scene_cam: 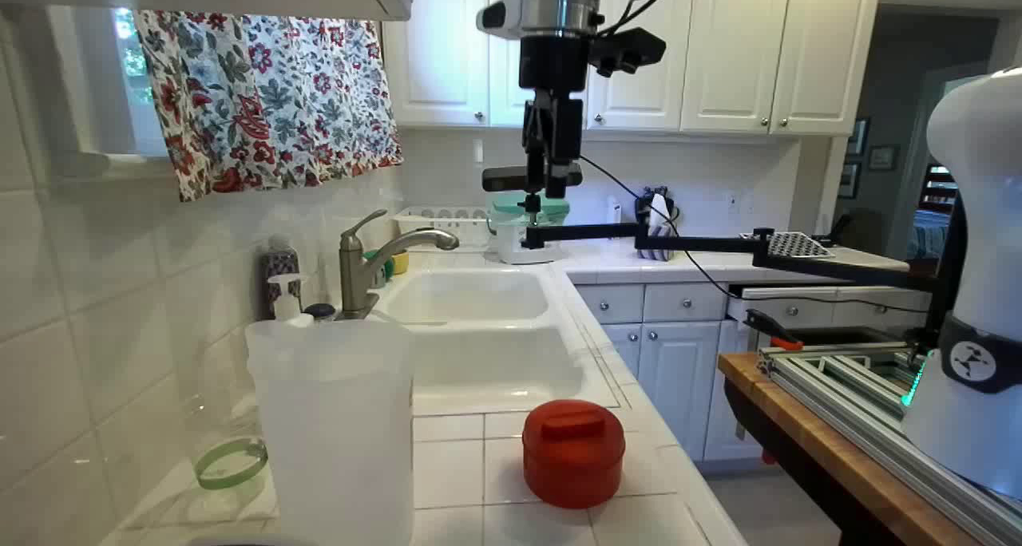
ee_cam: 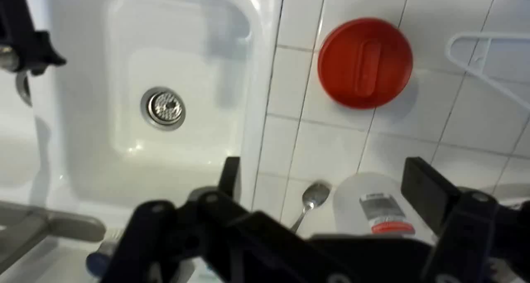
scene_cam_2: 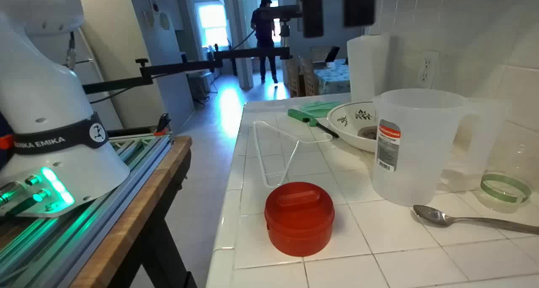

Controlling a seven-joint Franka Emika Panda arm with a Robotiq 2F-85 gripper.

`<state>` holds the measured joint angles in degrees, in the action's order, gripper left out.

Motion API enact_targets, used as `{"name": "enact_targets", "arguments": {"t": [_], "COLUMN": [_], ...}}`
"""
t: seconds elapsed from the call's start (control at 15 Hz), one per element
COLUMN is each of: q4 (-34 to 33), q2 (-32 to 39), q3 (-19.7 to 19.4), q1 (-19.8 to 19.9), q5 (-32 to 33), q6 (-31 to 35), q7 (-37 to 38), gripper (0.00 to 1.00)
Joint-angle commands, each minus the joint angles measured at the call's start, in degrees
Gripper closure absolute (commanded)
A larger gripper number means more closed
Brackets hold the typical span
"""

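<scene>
The hand (ee_cam: 324, 177) above the tiled desk (ee_cam: 331, 150); fingers wide apart, holding nothing.
The red tub (ee_cam: 365, 63), lid fitted, stands upright on the desk, just beside the sink (ee_cam: 258, 80), below and apart from the hand; the jug (scene_cam_2: 414, 149), likewise upright, stands near the tub; the spoon (scene_cam_2: 471, 220) lies near the jug, bowl end closest; the glass jar (scene_cam_2: 501, 196) with a green band stands near the jug; the white frame (ee_cam: 507, 36) lies near the tub, on the side away from the sink; in an exterior view, a patterned bowl (scene_cam_2: 345, 136) and a green-handled tool (scene_cam_2: 301, 116) lie farther along the desk.
</scene>
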<state>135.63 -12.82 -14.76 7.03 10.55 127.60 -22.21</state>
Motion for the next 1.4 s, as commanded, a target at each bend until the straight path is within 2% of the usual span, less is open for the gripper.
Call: {"name": "enact_targets", "arguments": {"t": [0.0,0.2,1.07,1.33], "q4": [-1.59,-2.69,-2.59,-1.66], "q2": [-0.62,-2.64,-2.24,-1.35], "q3": [0.8,0.71,0.73,0.22], "q1": [0.82,0.73,0.75,-0.97], "q5": [-0.26,-0.26,-0.26,-3.65], "q6": [0.1,-1.16,-1.2,0.83], "q7": [-0.17,-0.18,-0.18,-7.21], "gripper": [0.0,0.0,0.0,0.0]}}
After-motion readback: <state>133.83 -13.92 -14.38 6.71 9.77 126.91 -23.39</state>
